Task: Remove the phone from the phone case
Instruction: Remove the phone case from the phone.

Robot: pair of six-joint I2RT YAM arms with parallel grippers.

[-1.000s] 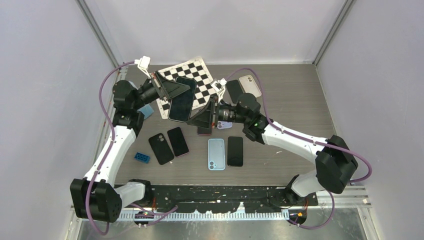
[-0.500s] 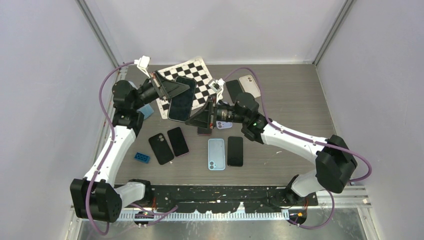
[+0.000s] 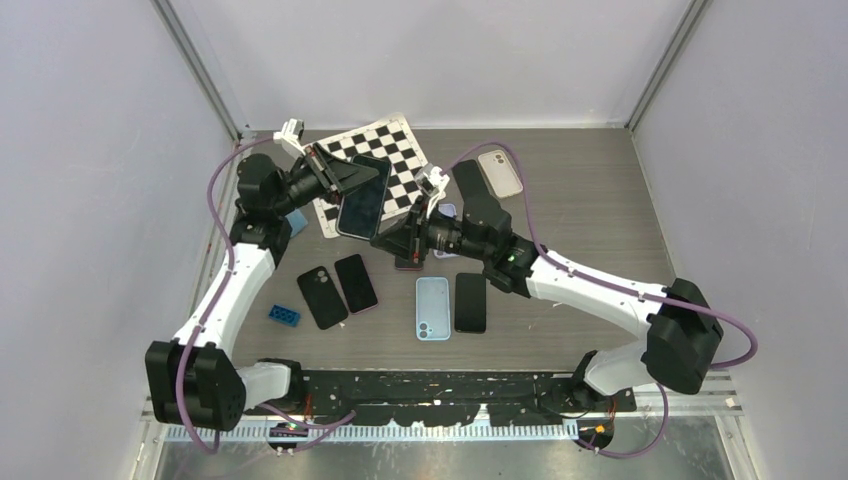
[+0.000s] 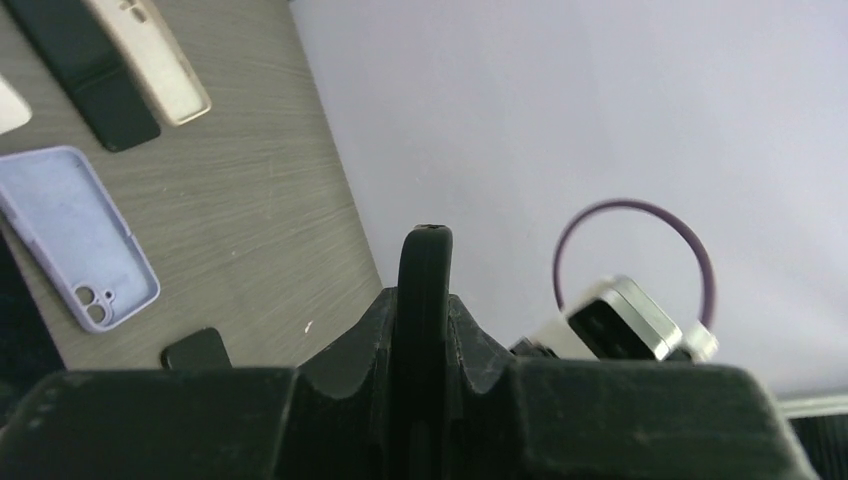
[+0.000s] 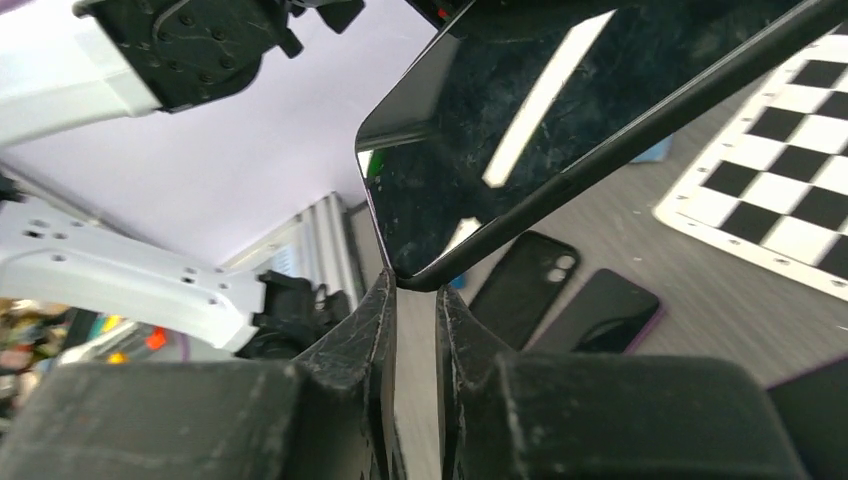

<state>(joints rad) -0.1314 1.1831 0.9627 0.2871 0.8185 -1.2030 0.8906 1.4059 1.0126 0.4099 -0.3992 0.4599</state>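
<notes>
A phone in a black case (image 3: 362,200) hangs in the air above the chessboard, screen up. My left gripper (image 3: 350,178) is shut on its upper part. In the left wrist view the case's edge (image 4: 425,262) stands clamped between my fingers (image 4: 424,305). My right gripper (image 3: 384,240) is at the phone's lower corner. In the right wrist view the phone (image 5: 540,120) fills the top, and its rounded corner sits just at my fingertips (image 5: 412,290). A narrow gap shows between those jaws.
A chessboard mat (image 3: 395,150) lies at the back. On the table lie a black case (image 3: 322,297), a dark phone (image 3: 356,283), a light blue case (image 3: 432,308), a black phone (image 3: 470,302), a beige case (image 3: 500,172) and a blue brick (image 3: 283,316).
My right gripper has barely moved, still at the phone's lower corner. My left arm has shifted slightly, still holding the phone.
</notes>
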